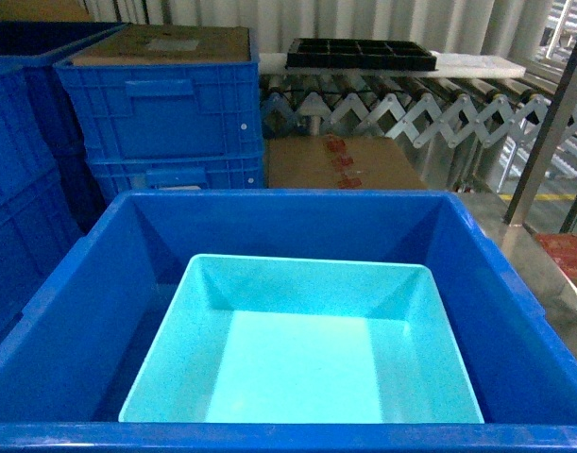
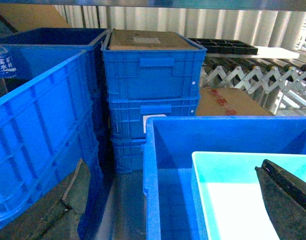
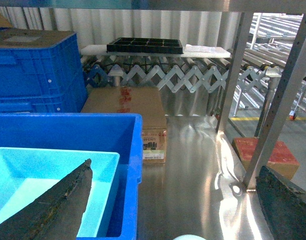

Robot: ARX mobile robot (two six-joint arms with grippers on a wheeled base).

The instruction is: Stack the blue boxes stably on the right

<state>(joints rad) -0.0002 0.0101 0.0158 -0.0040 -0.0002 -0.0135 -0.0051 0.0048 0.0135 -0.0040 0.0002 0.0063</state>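
Your turquoise tub (image 1: 307, 349) sits upright inside the large royal-blue bin (image 1: 61, 340) (nearer its right wall). Both tools, left (image 2: 168, 200) and right (image 3: 175, 200), hang spread apart, pinching nothing.

Quick headcount of what's sitting in front of the robot

I'm counting one turquoise tub (image 1: 302, 354) lying in the middle of the frame inside one big smooth blue bin (image 1: 515, 311). Three ribbed dark blue crates (image 2: 151, 70) are stacking up top centre in the left wrist view, plus more along the left edge, can't tell how many. One black divided tray (image 1: 359, 52) is sitting upper middle, one cardboard box (image 1: 340, 162) below it, one water bottle (image 2: 1, 61) is peeking in upper left.
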